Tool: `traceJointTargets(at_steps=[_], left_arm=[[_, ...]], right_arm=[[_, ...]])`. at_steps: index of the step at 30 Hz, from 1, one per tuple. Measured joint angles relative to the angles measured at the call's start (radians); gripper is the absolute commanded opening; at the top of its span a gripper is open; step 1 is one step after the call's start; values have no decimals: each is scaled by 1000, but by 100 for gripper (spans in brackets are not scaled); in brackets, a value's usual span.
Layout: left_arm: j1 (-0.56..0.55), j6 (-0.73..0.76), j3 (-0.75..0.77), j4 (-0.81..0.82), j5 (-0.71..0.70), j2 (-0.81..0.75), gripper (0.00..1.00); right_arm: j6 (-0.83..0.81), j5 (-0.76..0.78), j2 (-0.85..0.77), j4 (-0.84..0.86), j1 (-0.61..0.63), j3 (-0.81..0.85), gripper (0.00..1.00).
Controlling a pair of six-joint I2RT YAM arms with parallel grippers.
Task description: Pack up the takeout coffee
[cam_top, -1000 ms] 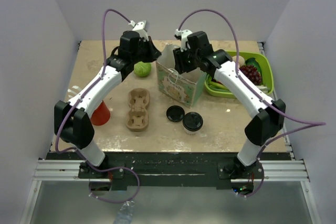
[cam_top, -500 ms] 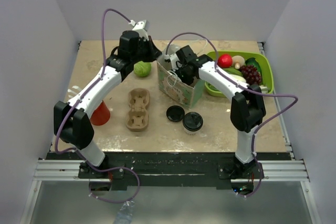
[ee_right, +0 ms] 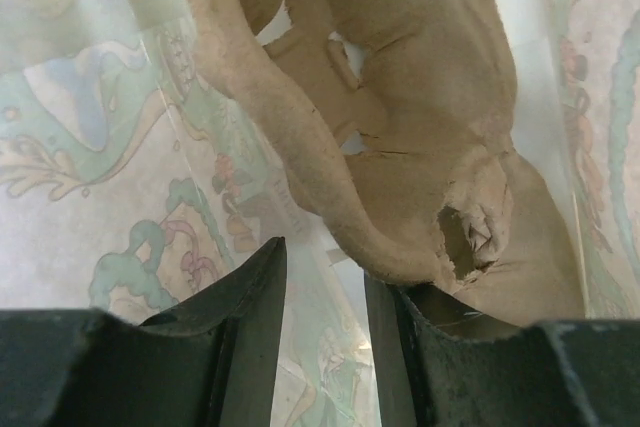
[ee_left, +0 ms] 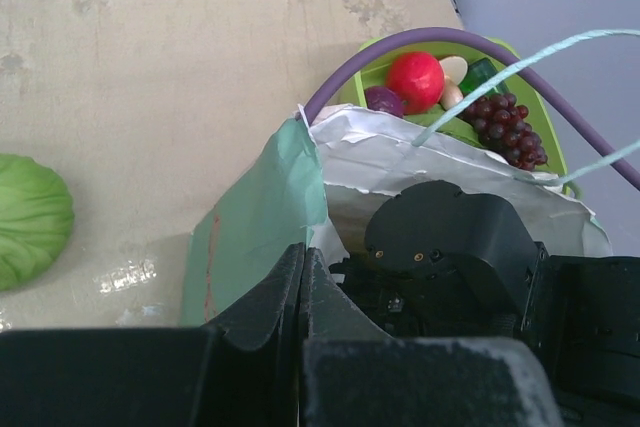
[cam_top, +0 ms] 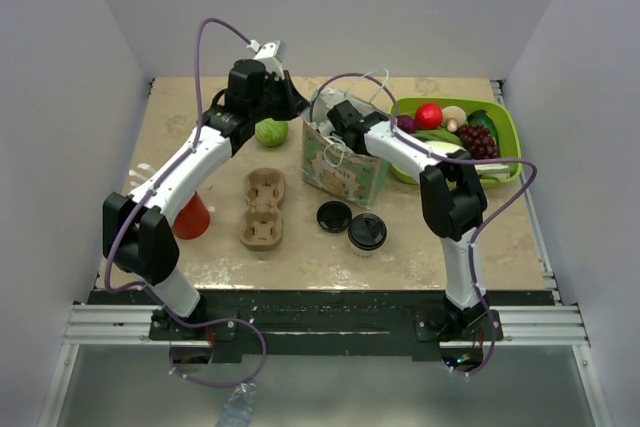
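Note:
The takeout coffee (cam_top: 367, 233), a small white cup under a black lid, stands on the table in front of the paper bag (cam_top: 348, 169), away from both grippers. My left gripper (cam_top: 293, 99) (ee_left: 303, 252) is shut on the bag's left rim and holds it up. My right gripper (cam_top: 337, 123) (ee_right: 325, 257) is down inside the bag, jaws apart with only the bag's printed wall between them. A brown pulp cup carrier (ee_right: 390, 137) lies in the bag just above and against the right finger (ee_right: 400, 347).
A loose black lid (cam_top: 333, 215) lies left of the coffee. A second pulp carrier (cam_top: 264, 207), a red cup (cam_top: 192, 217) and a green cabbage (cam_top: 270, 131) are on the left. A green tray (cam_top: 512, 137) of fruit stands right of the bag.
My right arm has folded leftward and its gripper has gone deeper into the bag, jaws a little narrower. The left gripper has kept its hold on the rim.

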Motion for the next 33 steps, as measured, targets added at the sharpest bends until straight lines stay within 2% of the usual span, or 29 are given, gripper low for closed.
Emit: traceJointTargets(at_steps=[8, 11, 15, 19, 24, 28, 33], left_arm=[[0, 0, -3, -1, 0, -1, 0], [0, 0, -6, -1, -1, -2, 0], [0, -1, -23, 0, -4, -19, 0], [-3, -2, -32, 0, -4, -40, 0], [-4, -4, -33, 4, -6, -53, 0], [-4, -4, -34, 0, -8, -55, 0], [-4, -4, -35, -1, -8, -55, 0]], right_arm=[[28, 151, 3, 21, 7, -4, 45], [55, 236, 3, 35, 18, -7, 53], [81, 291, -31, 99, 30, -50, 53], [78, 354, -158, 218, 30, -139, 55], [14, 436, -312, 333, 44, -183, 63], [-24, 397, -349, 364, 72, -183, 67], [-46, 220, -344, 314, 84, -183, 68]])
